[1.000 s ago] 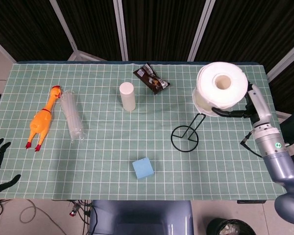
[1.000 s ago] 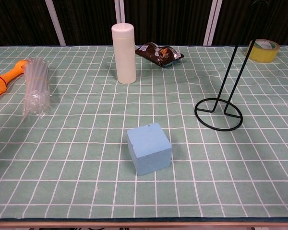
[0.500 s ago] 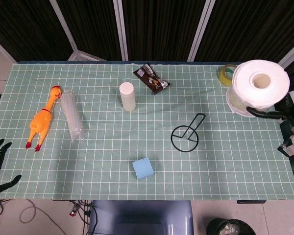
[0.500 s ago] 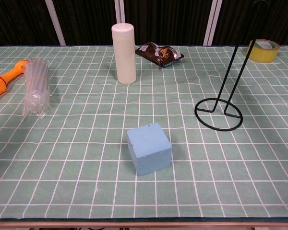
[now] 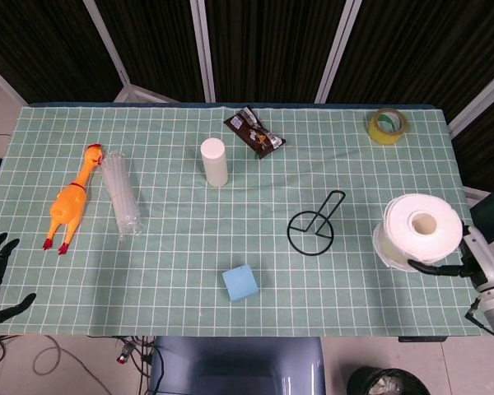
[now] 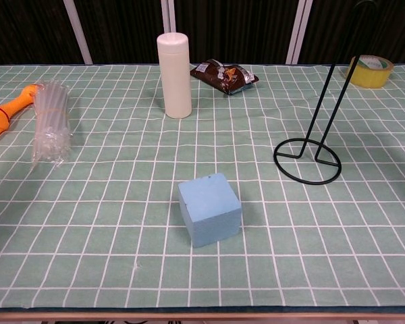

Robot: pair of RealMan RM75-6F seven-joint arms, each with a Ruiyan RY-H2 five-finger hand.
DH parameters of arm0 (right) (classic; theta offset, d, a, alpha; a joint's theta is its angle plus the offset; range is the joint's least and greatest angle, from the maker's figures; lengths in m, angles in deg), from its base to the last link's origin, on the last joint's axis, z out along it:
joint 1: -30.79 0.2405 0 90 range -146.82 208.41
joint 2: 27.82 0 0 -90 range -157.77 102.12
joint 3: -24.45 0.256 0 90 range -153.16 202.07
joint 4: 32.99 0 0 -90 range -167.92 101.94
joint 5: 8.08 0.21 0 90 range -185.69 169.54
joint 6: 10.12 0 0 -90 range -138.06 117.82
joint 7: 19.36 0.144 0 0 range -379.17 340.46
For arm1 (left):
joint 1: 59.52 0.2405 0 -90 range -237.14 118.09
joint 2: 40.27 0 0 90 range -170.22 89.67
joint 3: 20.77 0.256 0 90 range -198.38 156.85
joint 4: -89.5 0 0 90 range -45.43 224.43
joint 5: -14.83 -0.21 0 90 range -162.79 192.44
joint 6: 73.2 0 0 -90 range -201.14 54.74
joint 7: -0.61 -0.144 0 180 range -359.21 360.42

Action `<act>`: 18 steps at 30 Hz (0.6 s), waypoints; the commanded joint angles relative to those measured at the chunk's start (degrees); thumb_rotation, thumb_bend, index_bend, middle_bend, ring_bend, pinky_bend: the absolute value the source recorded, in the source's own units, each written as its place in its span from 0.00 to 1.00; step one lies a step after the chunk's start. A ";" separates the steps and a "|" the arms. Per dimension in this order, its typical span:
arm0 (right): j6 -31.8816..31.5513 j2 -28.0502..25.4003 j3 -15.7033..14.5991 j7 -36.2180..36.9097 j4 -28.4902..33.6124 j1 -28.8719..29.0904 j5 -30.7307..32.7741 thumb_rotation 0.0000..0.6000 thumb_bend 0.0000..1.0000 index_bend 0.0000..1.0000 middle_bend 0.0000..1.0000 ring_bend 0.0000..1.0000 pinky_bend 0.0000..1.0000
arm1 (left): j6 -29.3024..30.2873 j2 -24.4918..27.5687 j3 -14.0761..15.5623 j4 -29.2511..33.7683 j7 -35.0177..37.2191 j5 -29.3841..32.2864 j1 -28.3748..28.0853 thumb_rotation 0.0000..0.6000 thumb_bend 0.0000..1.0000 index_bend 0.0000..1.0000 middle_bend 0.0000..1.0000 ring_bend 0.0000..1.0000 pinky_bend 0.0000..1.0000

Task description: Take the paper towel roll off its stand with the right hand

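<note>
- Right hand (image 5: 469,262) grips the paper towel roll (image 5: 418,230), fingers wrapped around its near side.
- Roll is off the stand (image 5: 313,228), which sits well apart to the hand's left.
- Lower roll flat onto the table (image 5: 354,271), release only once it's seated.

No legible text or labels anywhere.

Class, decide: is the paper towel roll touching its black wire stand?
Apart. The head view shows bare table between the paper towel roll, held by the right hand, and the stand.
</note>
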 commanded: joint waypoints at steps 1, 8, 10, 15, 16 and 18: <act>-2.73 4.74 -4.03 1.61 -2.92 0.60 -1.64 1.00 0.00 0.22 0.18 0.00 0.00 | 0.01 0.06 -0.07 -0.01 0.11 0.09 -0.01 1.00 0.05 0.14 0.04 0.00 0.00; -4.48 11.05 -9.19 2.05 -4.62 1.63 -3.03 1.00 0.00 0.22 0.18 0.00 0.00 | -0.18 -0.05 0.04 -0.05 -0.09 -0.08 -0.11 1.00 0.05 0.14 0.04 0.00 0.00; -5.04 13.36 -10.52 1.81 -5.23 1.90 -2.84 1.00 0.00 0.22 0.18 0.00 0.00 | -0.08 -0.03 0.01 -0.05 -0.02 -0.09 -0.08 1.00 0.05 0.14 0.04 0.00 0.00; -5.24 19.49 -13.17 -1.58 -7.23 2.91 -1.41 1.00 0.00 0.22 0.18 0.00 0.00 | 0.01 0.07 -0.08 -0.09 0.26 0.03 -0.04 1.00 0.05 0.14 0.04 0.00 0.00; -5.08 20.50 -13.54 -2.11 -7.64 3.12 -0.95 1.00 0.00 0.22 0.18 0.00 0.00 | 0.01 0.08 -0.08 -0.11 0.28 0.01 -0.05 1.00 0.05 0.14 0.04 0.00 0.00; -4.77 22.68 -14.16 -3.35 -8.79 3.56 -0.04 1.00 0.00 0.22 0.18 0.00 0.00 | -0.05 0.08 -0.05 -0.13 0.29 0.00 -0.07 1.00 0.05 0.14 0.04 0.00 0.00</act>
